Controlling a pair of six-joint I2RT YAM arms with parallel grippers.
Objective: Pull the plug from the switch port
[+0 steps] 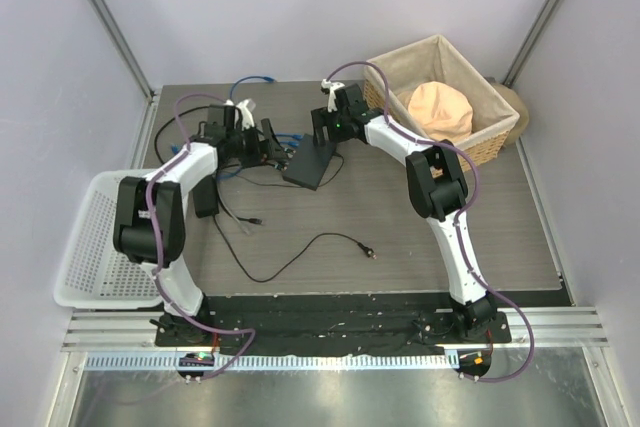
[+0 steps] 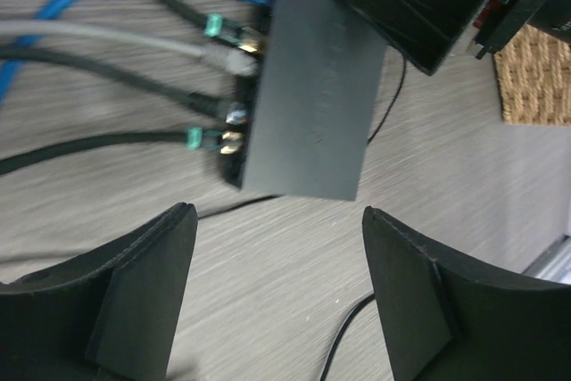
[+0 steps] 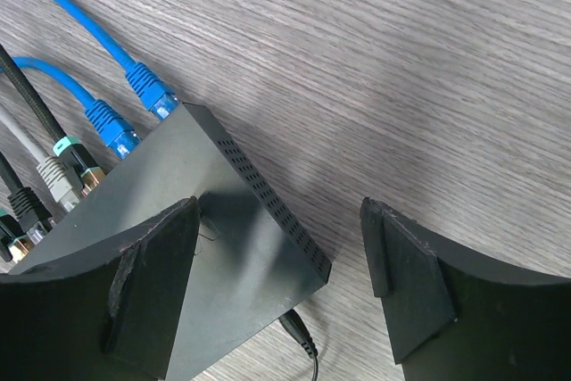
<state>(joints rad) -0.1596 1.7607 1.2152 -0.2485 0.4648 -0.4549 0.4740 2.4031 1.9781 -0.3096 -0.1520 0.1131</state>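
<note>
Switch lies flat on the tabletop, toward the far side, between my two tools. Its socket edge faces my left arm.

Plugs along that edge: two blue plugs side by side, a black one with a green band, a grey plug, then two black ones, the last with a green band. All are seated in their sockets. A thin black lead enters the opposite edge.

Left tool: fingers spread wide, nothing between them but tabletop and thin black cable, just short of the switch's near corner.

Right tool: fingers spread wide, straddling a corner of the switch, one finger over its top face, the other over the tabletop. Whether it touches, I cannot tell.

Containers: wicker basket at the far right, cloth-lined, holds a rounded peach-coloured lump. White perforated plastic basket sits at the left edge, beside my left arm.

A black power brick lies near that arm.
</note>
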